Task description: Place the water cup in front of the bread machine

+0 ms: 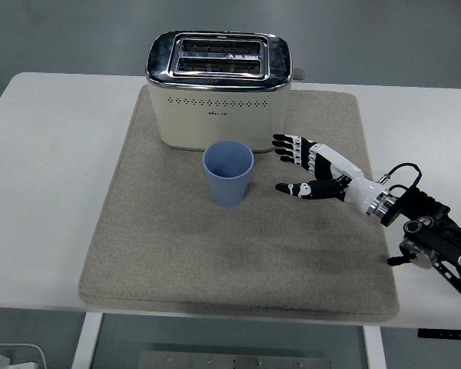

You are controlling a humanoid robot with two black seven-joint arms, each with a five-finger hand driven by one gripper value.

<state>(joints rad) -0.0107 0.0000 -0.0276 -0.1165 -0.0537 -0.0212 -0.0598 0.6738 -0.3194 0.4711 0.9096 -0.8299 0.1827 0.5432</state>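
Blue plastic cup (pixel 229 173) upright on beige mat (pixel 169 246), before cream toaster (pixel 219 88); right hand (pixel 316 167) beside it, fingers spread, empty.

A mat (pixel 177 254) lies on the table (pixel 54 154), and everything else is placed relative to the toaster (pixel 219 88), which stands on the mat's far part, left of the mat's middle. The cup (pixel 229 173) stands upright on the mat just in front of the toaster, near its front face but apart from it. The right hand (pixel 311 169) hovers over the mat in front of the toaster's right corner, to the right of the cup and clear of it, its arm (pixel 434 242) running off toward the table's near right edge.
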